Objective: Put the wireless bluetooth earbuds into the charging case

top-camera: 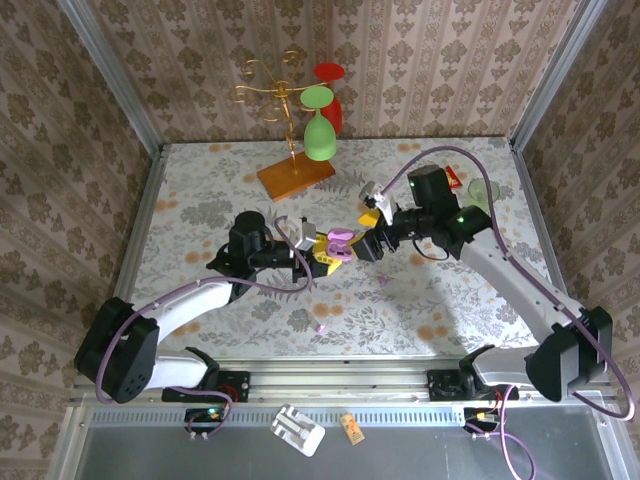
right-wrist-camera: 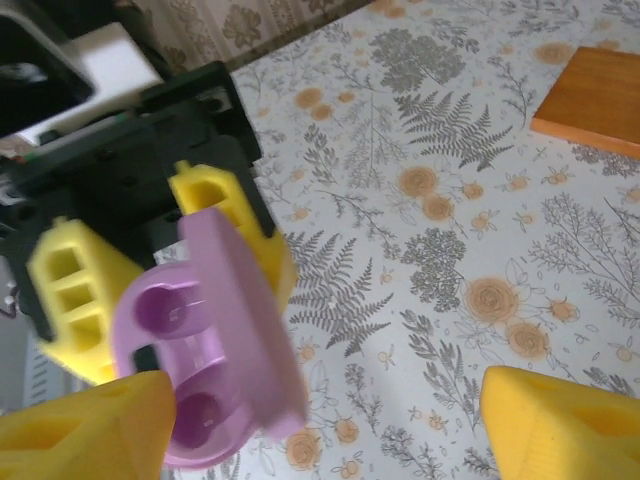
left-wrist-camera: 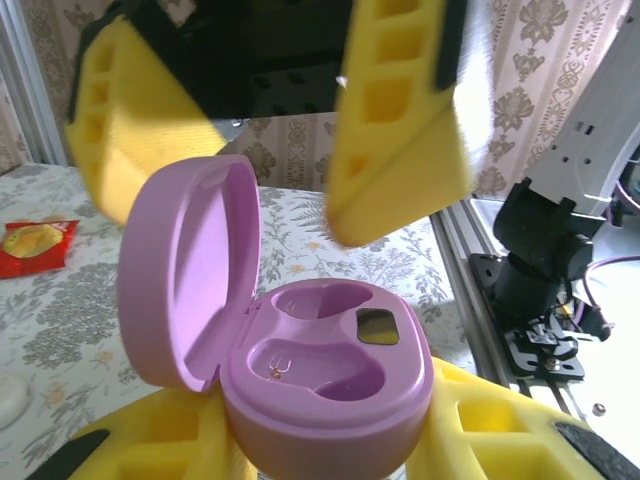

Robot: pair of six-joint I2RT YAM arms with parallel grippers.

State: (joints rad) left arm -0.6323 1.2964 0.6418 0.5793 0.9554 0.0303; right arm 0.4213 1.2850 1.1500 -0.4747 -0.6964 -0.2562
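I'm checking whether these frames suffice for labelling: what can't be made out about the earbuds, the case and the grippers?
Top view: the earbuds are too small to tell their orientation.
Left wrist view: the charging case underside is cut off by the bottom edge and covered by the left gripper.
Right wrist view: the case is blurred, its socket details unreadable; the right gripper has its fingers mostly cut off by the bottom edge.

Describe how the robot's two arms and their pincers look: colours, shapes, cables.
The left arm and right arm have white links between black joints, each with a purple cable running along it. The left pincer and right pincer each carry two chunky yellow wedge-shaped fingers with square hollows.
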